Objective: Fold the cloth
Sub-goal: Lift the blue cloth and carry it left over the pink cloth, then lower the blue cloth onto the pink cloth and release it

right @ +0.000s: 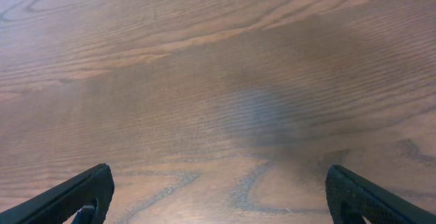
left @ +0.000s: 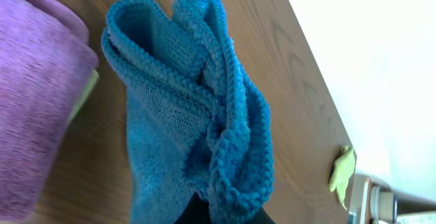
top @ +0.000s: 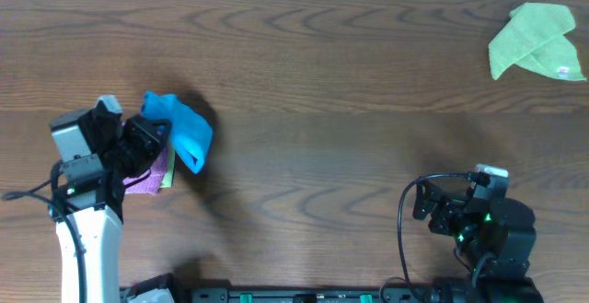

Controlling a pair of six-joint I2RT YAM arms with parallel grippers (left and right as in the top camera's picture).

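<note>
Cloth (top: 182, 130): is hanging folded in clamped left pincer (top: 145, 139) (right pincer (right: 221, 198) gaping, idle); is risking dropping crumpled onto purple cloth (top: 147, 179).

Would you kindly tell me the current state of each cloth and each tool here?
left tool: shut on the sky-blue cloth.
sky-blue cloth: folded, held in the air.
right tool: open, empty.
pink-purple cloth: folded, lying flat.
lime-green cloth: loosely folded, untouched, at the far right corner.
</note>
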